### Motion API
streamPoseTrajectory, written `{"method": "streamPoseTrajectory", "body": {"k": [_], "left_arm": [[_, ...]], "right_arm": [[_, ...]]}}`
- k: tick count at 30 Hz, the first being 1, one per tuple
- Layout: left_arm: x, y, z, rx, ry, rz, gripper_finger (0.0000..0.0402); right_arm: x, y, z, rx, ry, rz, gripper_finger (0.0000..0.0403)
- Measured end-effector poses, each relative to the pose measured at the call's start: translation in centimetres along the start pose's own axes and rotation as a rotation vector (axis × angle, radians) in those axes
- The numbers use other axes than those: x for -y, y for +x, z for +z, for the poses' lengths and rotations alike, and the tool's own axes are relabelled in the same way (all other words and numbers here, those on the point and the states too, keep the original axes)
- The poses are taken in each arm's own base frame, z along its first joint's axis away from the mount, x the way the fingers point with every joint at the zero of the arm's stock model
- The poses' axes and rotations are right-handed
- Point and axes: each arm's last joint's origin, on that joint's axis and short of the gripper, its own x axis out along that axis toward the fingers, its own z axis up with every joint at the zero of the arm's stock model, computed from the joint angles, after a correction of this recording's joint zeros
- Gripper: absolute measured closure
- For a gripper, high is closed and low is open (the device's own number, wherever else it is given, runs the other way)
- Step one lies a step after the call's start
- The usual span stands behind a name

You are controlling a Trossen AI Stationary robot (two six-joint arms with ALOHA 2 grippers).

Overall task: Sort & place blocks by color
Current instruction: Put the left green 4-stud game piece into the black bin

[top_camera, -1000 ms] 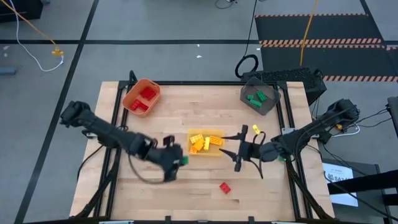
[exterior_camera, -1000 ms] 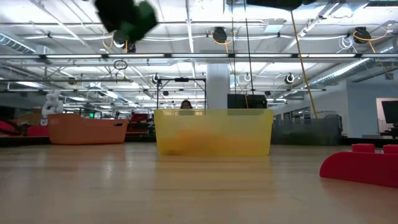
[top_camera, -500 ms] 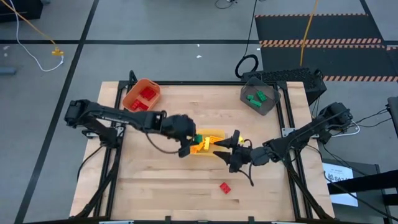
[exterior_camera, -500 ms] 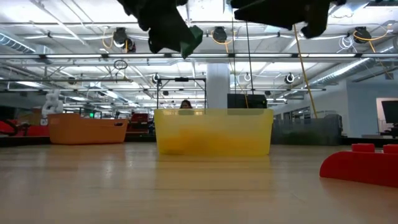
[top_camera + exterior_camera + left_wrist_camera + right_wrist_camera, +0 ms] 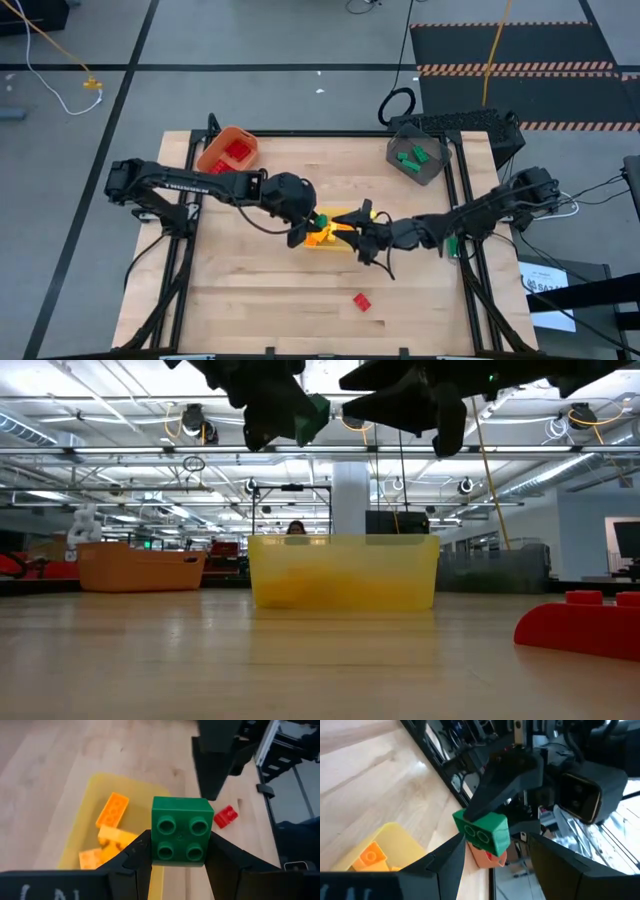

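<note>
Your left gripper [image 5: 177, 851] is pinching a small green studded plastic brick [image 5: 180, 830] above the yellow plastic bin [image 5: 341, 243]; your right gripper [image 5: 360, 222] is hovering spread beside it, holding nothing.

You have one green block [image 5: 180, 837], a square four-stud brick, held up in the air by the left tool [image 5: 177, 857], above the yellow bin [image 5: 345, 214] at the middle of the surface [image 5: 260, 300]. Yellow and orange blocks [image 5: 111, 820] lie loose in that bin. Your red blocks [image 5: 233, 153] sit piled in the orange bin [image 5: 213, 150] at the far left corner, and green blocks [image 5: 412, 157] lie in the grey bin [image 5: 432, 172] at the far right corner. One red block [image 5: 361, 300] lies alone on the surface near the near edge, studs up in the low view.
</note>
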Motion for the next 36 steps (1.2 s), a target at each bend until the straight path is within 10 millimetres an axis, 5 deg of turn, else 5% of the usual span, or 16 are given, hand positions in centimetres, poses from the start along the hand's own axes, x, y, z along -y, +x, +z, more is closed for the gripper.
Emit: {"method": "streamPoseTrajectory", "body": {"k": [25,36], "left_arm": [[-2.9,-0.7,0.1,-0.060,-0.019,-0.054,0.0260],[-3.6,2.9,1.1,-0.148,0.020,-0.037,0.0260]], "right_arm": [[2.4,2.1,-3.7,0.141,0.080,0.094,0.0193],[2.5,2.3,-4.5,0.138,0.100,0.138,0.0193]]}}
